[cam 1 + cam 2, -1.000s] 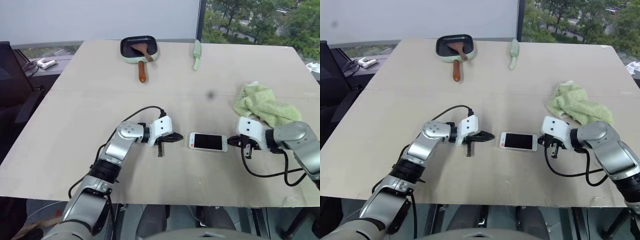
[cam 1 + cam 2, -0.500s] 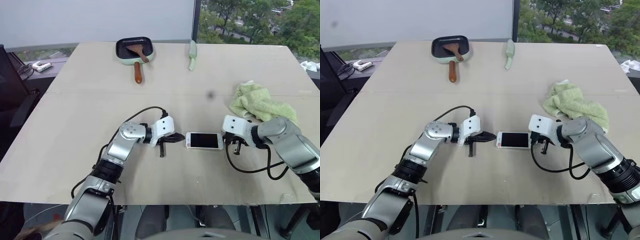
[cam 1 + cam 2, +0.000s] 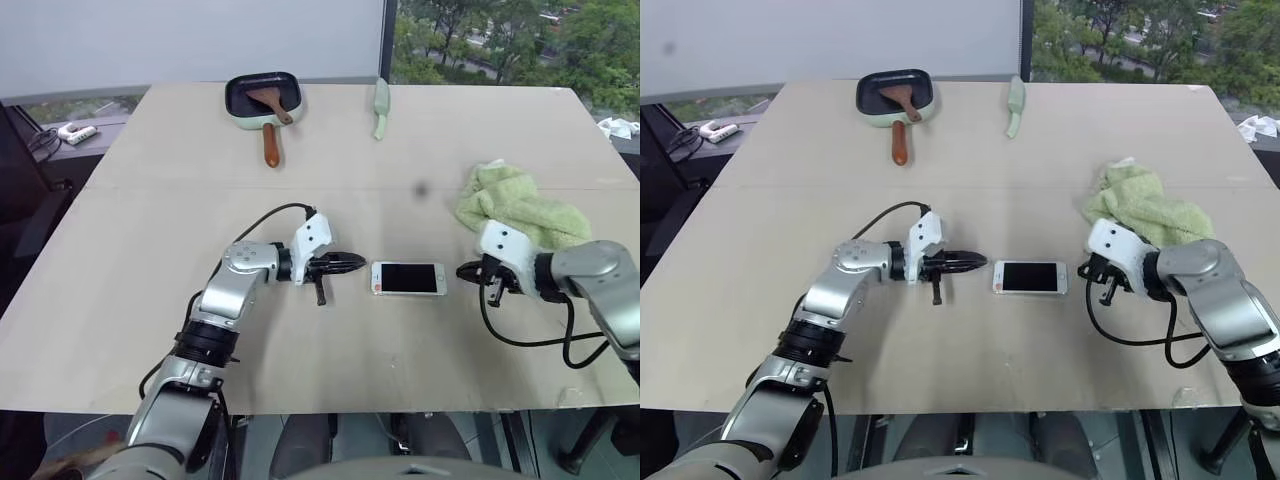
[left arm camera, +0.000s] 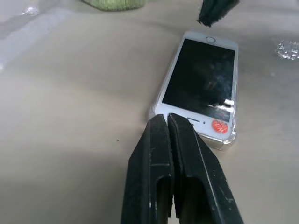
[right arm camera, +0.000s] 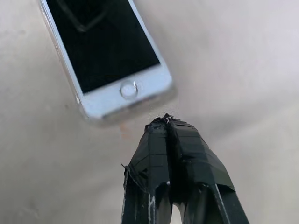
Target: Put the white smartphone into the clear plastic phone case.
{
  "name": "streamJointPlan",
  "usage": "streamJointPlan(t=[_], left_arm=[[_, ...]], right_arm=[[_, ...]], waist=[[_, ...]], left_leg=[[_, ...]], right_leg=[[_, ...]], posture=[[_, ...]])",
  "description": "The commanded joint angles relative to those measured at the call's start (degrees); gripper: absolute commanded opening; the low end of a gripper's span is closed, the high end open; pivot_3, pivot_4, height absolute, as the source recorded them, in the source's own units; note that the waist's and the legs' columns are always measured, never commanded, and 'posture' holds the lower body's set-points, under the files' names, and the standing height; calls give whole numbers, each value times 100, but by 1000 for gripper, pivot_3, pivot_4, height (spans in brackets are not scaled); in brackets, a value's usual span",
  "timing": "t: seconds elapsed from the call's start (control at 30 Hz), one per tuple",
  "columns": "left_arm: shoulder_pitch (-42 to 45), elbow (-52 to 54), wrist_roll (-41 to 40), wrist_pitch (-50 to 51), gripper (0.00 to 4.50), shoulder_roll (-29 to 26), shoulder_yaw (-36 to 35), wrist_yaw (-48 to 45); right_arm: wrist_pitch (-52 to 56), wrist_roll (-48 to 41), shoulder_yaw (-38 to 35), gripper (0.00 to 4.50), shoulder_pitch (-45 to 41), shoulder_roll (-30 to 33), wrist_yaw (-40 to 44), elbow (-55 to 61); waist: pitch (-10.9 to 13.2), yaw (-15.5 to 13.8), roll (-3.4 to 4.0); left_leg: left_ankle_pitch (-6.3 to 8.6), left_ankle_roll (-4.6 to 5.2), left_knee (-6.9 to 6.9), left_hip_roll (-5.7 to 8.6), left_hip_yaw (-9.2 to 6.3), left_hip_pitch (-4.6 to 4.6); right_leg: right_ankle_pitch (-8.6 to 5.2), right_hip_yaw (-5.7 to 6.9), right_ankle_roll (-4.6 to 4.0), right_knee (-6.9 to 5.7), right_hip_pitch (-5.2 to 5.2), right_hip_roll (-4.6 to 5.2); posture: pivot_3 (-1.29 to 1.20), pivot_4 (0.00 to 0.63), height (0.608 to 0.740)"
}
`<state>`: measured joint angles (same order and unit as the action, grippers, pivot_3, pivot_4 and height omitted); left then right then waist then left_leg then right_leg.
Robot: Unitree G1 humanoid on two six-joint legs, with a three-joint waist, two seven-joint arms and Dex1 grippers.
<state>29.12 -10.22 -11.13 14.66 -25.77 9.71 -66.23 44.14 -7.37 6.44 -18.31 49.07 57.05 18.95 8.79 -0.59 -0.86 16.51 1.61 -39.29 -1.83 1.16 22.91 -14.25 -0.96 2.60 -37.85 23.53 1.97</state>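
Nearest to us, our left gripper [image 3: 352, 262] and right gripper [image 3: 468, 271] lie low over the table [image 3: 150, 330], one at each short end of the phone [image 3: 408, 279]. Both have their fingers pressed together and hold nothing.

The phone lies flat, screen up, in the middle of the table between the two grippers, close to both tips but apart from them. In the left wrist view a clear rim shows around its near end, with a red sticker at one corner, so we judge that the phone already sits in the case [image 4: 222, 143], or at least rests on it.

We expect the phone to be light, stiff and smooth, so it can slide on the table when pushed. The case is thin and will bend. We would press on the white bezel or the short ends, not the glass.

The head views do not let us see the case, while the left wrist view shows its edge. The right wrist view shows the home button end and the small gap before our closed fingertips [image 5: 166, 135].

Further away lie a green cloth [image 3: 520, 205], a pan [image 3: 262, 97] with a spatula, and a pale green tool [image 3: 381, 107].
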Motion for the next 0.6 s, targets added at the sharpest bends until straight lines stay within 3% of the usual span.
streamJointPlan(t=[0.03,0.23,0.37,0.5,0.6], left_arm=[[74,260,-174,56,68,6,-80,52],[49,354,-378,93,68,529,55,231],[15,172,-217,-109,68,784,269,346],[48,-403,251,-610,68,833,630,389],[63,-595,349,-758,68,780,722,319]], right_arm=[[-389,-152,-496,0,71,-143,-289,-128],[-1140,-879,-1084,0,360,-1119,-517,-333],[-1605,-1005,-1117,0,642,-1425,-600,-476],[-2115,-1446,-1396,0,879,-2170,-809,-917],[-2376,-1548,-1405,0,942,-2371,-763,-1163]], waist=[[0,-3,0],[0,-19,-1],[0,-18,0],[-2,2,-1],[-2,10,0]], left_leg=[[0,0,0,0,1,0],[0,0,-4,1,5,0],[0,0,-2,2,4,2],[0,0,-2,3,10,-10],[0,0,-2,2,9,-13]], right_leg=[[0,-1,0,-1,0,0],[1,-5,1,-2,-1,0],[0,-4,1,1,-1,0],[1,-11,1,-4,-5,-1],[1,-13,0,-11,-4,-6]], posture=[[0,150,740],[0,150,740],[0,150,740],[0,150,740],[0,150,740]])
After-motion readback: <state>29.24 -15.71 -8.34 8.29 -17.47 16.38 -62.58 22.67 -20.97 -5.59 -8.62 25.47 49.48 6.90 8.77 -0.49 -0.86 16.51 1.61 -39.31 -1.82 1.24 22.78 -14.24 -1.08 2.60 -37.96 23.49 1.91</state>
